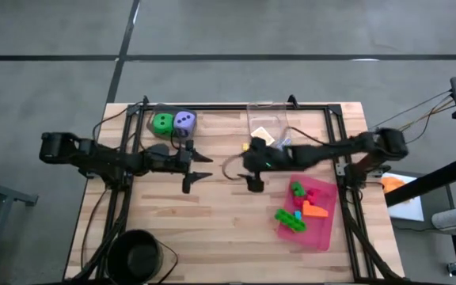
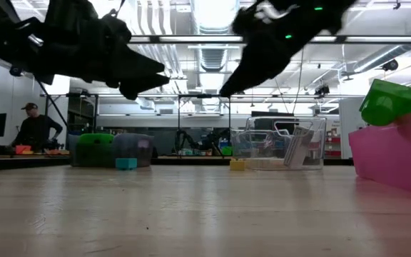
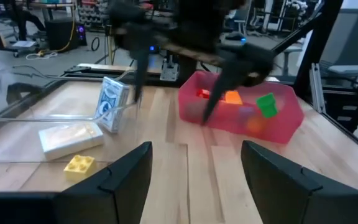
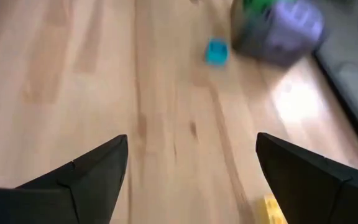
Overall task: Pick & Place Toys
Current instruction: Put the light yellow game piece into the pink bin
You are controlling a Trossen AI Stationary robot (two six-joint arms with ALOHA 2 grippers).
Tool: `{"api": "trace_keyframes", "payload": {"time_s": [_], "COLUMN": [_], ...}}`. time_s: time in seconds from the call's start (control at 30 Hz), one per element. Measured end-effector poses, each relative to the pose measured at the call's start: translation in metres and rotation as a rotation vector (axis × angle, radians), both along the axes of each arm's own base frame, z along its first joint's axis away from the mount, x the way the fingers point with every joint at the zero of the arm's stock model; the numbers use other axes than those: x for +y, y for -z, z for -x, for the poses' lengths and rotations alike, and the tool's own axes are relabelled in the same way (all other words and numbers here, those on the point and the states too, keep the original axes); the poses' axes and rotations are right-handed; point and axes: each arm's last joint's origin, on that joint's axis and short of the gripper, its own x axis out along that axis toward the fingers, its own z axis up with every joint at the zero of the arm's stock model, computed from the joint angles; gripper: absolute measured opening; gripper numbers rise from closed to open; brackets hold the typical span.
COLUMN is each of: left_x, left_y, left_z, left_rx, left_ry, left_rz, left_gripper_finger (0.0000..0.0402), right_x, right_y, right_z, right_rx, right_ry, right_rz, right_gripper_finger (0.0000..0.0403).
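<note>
The left gripper (image 1: 202, 168) hovers empty, fingers apart, just beside the purple dotted die (image 1: 184, 121). The right gripper (image 1: 253, 172) hangs wide and empty beside the pink plastic tray (image 1: 323, 229) of bricks.

— Where are you working here?

— You're sitting in a robotics lab or workshop. Strip lights (image 2: 212, 14) are glowing along an open ceiling, a person (image 2: 36, 128) is working at a cluttered bench, and metal frames (image 2: 204, 121) are standing behind your wooden table (image 1: 212, 229).

Pale planked wood table (image 1: 212, 229), faintly glossy; translucent pink plastic tray (image 3: 284, 124); clear, seemingly plastic box (image 2: 312, 128).
</note>
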Motion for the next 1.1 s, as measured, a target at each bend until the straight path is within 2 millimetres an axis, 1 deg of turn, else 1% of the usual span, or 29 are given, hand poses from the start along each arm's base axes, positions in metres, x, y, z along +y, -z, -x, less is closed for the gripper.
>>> {"api": "trace_keyframes", "payload": {"time_s": [0.07,0.13,0.23,0.4,0.57,0.77,1.1], "left_x": [0.000,-0.001,-0.001,-0.001,-0.001,-0.001,0.000], "left_y": [0.002,0.002,0.003,0.003,0.004,0.004,0.002], "left_z": [0.003,0.004,0.004,0.004,0.004,0.004,0.005], "left_rx": [0.003,0.005,0.008,0.010,0.014,0.018,0.012], "left_ry": [0.000,0.000,-0.002,0.000,0.001,0.002,-0.030], "left_rz": [0.000,0.000,-0.003,-0.011,-0.019,-0.027,-0.051], "left_gripper_finger": [0.0246,0.0246,0.0246,0.0246,0.0246,0.0246,0.0246], "right_x": [-0.015,-0.030,-0.049,-0.073,-0.094,-0.114,-0.136], "right_y": [-0.004,-0.009,-0.011,-0.004,0.008,0.019,0.035], "right_z": [-0.013,-0.026,-0.044,-0.067,-0.085,-0.091,-0.081], "right_rx": [0.114,0.192,0.320,0.537,0.658,0.728,0.783], "right_ry": [-0.003,-0.010,-0.034,-0.067,-0.088,-0.088,-0.040], "right_rz": [-0.029,-0.053,-0.087,-0.105,-0.115,-0.129,-0.169], "right_gripper_finger": [0.0352,0.0352,0.0352,0.0352,0.0352,0.0352,0.0352]}}
